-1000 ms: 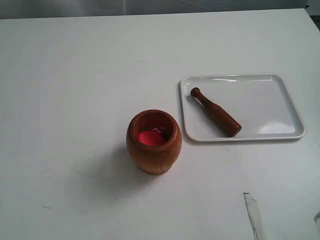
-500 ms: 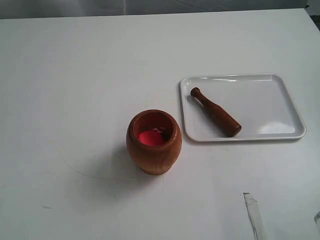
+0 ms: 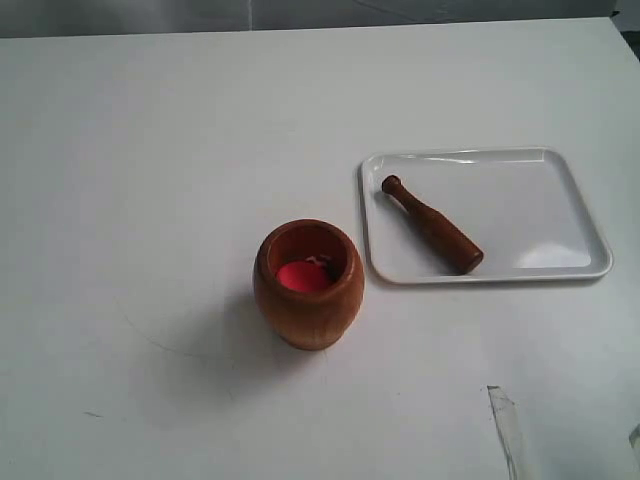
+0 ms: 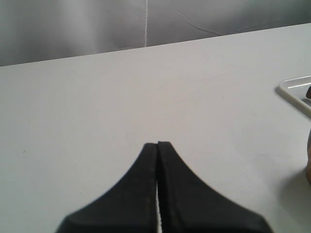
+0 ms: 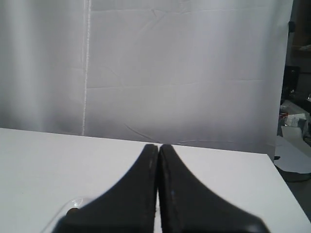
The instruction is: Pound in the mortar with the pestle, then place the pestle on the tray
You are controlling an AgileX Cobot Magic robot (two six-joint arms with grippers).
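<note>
The tray lies on the right of the table, the mortar stands upright just off its corner with 1 red lump inside, we find the pestle lying diagonally in the tray, untouched, and the left gripper and the right gripper, seemingly held well away, are pinched closed, empty.

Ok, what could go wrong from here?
The slim dark wooden pestle lies flat on the glossy white tray and may roll or slide when pinched. The barrel-shaped reddish-brown wooden mortar stands unheld near the tray's corner, so pounding could tip it. The left claw and right claw are shut; they must open first.
</note>
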